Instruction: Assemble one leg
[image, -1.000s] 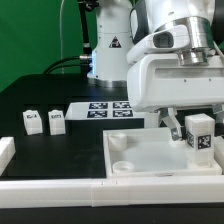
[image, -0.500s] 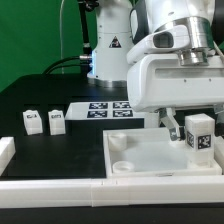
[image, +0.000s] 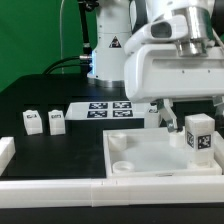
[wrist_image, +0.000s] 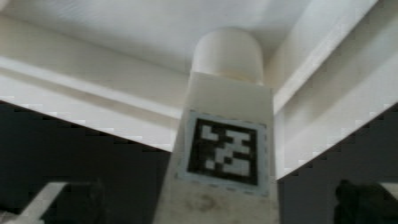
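Standing upright in the square tray part (image: 158, 155), at its near corner on the exterior view's right: the leg (image: 200, 136). White, stubby, with a black-and-white square tag on the face toward the camera. Cannot tell whether seated in a corner socket or only resting on the tray floor.

Found the fingers (image: 168, 121) apart, straddling the upper part of the leg and not touching it. Logged a clear gap on the exterior view's left side; lost the other finger at the frame edge.

Checked against the wrist view: leg (wrist_image: 224, 150) dead centre, tag toward the lens, rounded end pointing away at the white tray (wrist_image: 107, 45). Saw fingers (wrist_image: 39, 203) on both sides of the leg, with a dark gap between each and the leg. No clamping, then; spread wide.

Noted the bulky white wrist housing (image: 175, 70) hanging straight above the leg and hiding most of the arm.

Counted two spare legs (image: 33, 121) side by side on the black table (image: 40, 100), toward the exterior view's left, well apart from the tray, both upright with tags facing the camera. Marked the marker board (image: 105, 108) lying flat beyond them, near the robot base. Recorded a long white rail (image: 50, 187) along the near edge, just in front of the tray, and a short white block (image: 5, 150) at the far left.
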